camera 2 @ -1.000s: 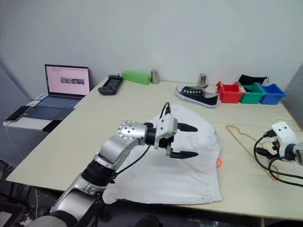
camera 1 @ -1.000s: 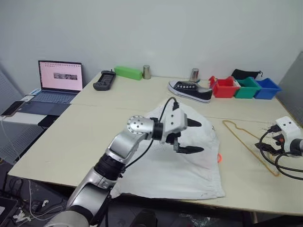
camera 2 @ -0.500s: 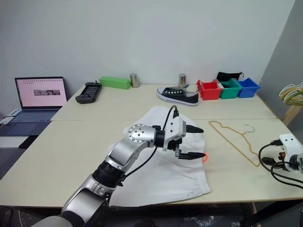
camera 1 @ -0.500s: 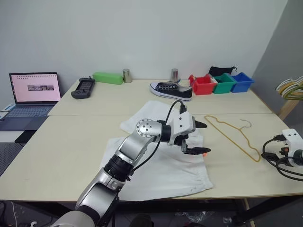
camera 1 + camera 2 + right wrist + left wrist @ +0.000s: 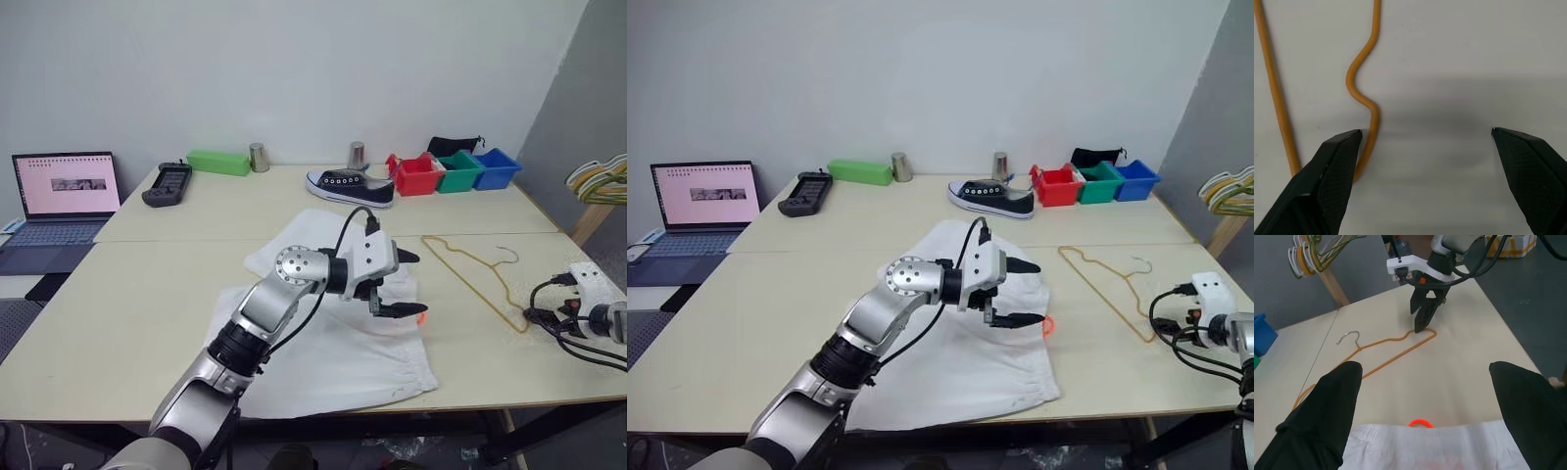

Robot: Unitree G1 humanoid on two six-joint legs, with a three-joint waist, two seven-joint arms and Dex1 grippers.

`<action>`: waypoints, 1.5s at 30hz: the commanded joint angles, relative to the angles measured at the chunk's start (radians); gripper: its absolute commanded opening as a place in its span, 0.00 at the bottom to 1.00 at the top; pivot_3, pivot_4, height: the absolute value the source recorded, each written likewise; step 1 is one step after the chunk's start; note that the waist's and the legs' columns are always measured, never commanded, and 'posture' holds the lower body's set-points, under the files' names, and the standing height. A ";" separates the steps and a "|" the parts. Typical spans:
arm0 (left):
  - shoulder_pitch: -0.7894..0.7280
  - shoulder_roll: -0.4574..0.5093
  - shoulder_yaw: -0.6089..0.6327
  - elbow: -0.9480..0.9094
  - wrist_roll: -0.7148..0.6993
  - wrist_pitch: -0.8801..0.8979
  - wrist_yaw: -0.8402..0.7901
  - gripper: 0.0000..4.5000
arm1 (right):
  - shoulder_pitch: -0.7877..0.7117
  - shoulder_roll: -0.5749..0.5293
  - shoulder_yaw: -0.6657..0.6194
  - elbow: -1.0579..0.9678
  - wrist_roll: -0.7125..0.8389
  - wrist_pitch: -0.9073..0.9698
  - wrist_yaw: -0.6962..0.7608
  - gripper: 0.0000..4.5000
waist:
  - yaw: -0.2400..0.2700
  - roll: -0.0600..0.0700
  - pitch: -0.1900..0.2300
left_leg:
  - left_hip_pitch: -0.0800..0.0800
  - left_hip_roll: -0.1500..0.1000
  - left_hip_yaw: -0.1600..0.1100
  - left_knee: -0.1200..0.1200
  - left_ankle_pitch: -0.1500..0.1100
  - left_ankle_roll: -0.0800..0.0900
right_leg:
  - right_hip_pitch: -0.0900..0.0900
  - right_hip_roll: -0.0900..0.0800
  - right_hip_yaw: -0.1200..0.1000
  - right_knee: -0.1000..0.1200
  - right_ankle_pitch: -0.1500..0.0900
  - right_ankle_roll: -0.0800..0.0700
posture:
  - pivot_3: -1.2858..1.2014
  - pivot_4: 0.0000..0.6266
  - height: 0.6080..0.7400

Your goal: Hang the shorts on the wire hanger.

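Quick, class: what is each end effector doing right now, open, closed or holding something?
Left end effector: open, empty, above the shorts.
Right end effector: open, empty, at the hanger.

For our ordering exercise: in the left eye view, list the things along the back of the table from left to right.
Laptop → black remote → green box → metal cup → sneaker → red bin → green bin → blue bin.

Left gripper (image 5: 400, 285) and its arm cover the middle of the shorts (image 5: 333, 357). Bunch of pale hangers (image 5: 600, 179) cut by the picture's edge. Right wrist view crops the wire hanger (image 5: 1362, 95) to one bend. Laptop (image 5: 61, 186) screen text too small to read.
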 commanded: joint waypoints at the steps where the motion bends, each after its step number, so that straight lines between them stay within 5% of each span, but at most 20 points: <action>1: -0.010 0.004 0.024 -0.045 -0.010 0.007 0.001 0.99 | -0.030 0.008 -0.032 -0.041 0.021 0.018 -0.011 1.00 | 0.000 0.000 0.000 | 0.000 0.000 0.000 0.000 0.000 0.000 | 0.000 0.000 0.000 0.000 0.000 0.000 | 0.63 0.00 1.00; 9: -0.026 0.004 0.024 -0.038 -0.006 0.008 0.002 0.99 | -0.004 0.046 0.000 -0.043 0.004 0.018 -0.005 1.00 | -0.003 -0.001 0.000 | 0.000 0.000 0.000 0.000 0.000 0.000 | 0.000 0.000 0.000 0.000 0.000 0.000 | 0.63 0.00 1.00; 12: -0.034 0.005 0.027 -0.027 -0.003 0.001 0.002 1.00 | -0.004 0.052 0.009 -0.035 -0.007 0.019 -0.006 0.90 | -0.004 -0.001 0.000 | 0.000 0.000 0.000 0.000 0.000 0.000 | 0.000 0.000 0.001 0.000 0.000 0.000 | 0.63 0.00 1.00; 29: -0.051 0.008 0.044 0.007 0.004 -0.021 0.022 1.00 | -0.010 0.062 0.047 -0.013 -0.052 -0.055 0.016 0.01 | -0.004 -0.005 0.002 | 0.000 0.000 0.000 -0.001 0.000 0.000 | 0.000 0.001 0.001 0.000 0.000 0.000 | 0.64 0.00 1.00; 36: -0.053 0.006 0.053 0.023 0.008 -0.021 0.034 1.00 | -0.043 0.082 -0.032 -0.008 -0.010 -0.026 -0.021 0.01 | -0.004 -0.005 0.002 | 0.000 0.001 0.000 -0.001 0.000 0.000 | 0.000 0.000 0.001 0.000 0.000 0.000 | 0.64 0.00 1.00; 45: -0.125 0.074 0.224 0.146 -0.045 0.018 0.066 1.00 | -0.016 0.031 -0.019 -0.390 -0.061 -0.156 -0.079 0.01 | -0.006 -0.001 0.005 | -0.001 0.000 0.001 -0.005 0.000 0.000 | -0.004 0.001 0.002 -0.001 0.000 0.001 | 0.63 0.00 1.00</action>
